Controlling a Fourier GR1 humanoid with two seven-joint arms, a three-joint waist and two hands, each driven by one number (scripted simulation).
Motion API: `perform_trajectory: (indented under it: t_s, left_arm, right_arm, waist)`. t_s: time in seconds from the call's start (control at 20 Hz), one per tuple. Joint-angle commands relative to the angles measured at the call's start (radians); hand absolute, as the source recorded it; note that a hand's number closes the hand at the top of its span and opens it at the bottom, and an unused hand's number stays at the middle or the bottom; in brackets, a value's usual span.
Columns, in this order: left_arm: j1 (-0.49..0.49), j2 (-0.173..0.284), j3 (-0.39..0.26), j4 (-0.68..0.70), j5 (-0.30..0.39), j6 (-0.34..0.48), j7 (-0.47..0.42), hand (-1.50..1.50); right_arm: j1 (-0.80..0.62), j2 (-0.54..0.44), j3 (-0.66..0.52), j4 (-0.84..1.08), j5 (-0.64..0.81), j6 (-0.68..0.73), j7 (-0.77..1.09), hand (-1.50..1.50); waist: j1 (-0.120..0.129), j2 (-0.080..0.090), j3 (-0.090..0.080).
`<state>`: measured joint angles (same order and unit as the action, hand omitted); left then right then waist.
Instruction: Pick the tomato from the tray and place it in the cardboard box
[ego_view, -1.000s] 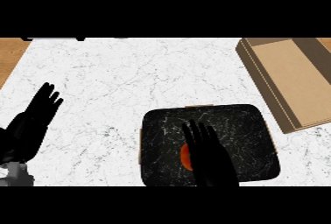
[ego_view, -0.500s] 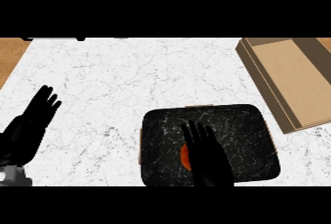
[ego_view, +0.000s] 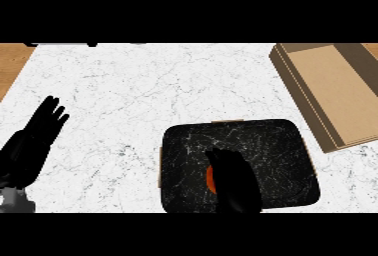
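Orange-red tomato (ego_view: 210, 178) shows only as a sliver on the black tray (ego_view: 288, 145), so its axis can't be told. It peeks out at the left edge of the right hand (ego_view: 235, 180), which covers it; whether the fingers curl round it is hidden. Left hand (ego_view: 33, 145) rests open at the counter's left. Cardboard box (ego_view: 336, 90) sits well apart, upper right.

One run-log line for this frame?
right hand over tomato in tray | left hand resting | cardboard box empty
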<state>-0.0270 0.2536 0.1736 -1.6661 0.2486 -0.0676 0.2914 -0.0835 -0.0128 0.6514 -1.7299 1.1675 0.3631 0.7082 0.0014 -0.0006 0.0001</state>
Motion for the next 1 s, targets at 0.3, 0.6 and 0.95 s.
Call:
perform_trajectory:
  t_s: [0.3, 0.6, 0.95]
  left_arm:
    - [0.016, -0.019, 0.027, -0.025, -0.003, -0.031, -0.001, 0.00]
    - [0.011, -0.037, 0.012, -0.021, -0.029, -0.026, -0.002, 0.00]
    - [-0.046, -0.032, -0.007, 0.014, -0.022, -0.041, 0.001, 0.00]
  right_arm:
    - [-0.028, -0.001, -0.009, 0.057, 0.059, -0.085, -0.132, 1.50]
    - [-0.150, 0.012, -0.168, 0.170, -0.013, -0.060, -0.163, 1.50]
    - [-0.489, -0.063, -0.647, 0.526, -0.146, -0.008, -0.072, 1.50]
  waist:
    - [0.000, 0.000, 0.000]
    - [0.004, 0.002, 0.000]
    - [0.046, 0.030, 0.001]
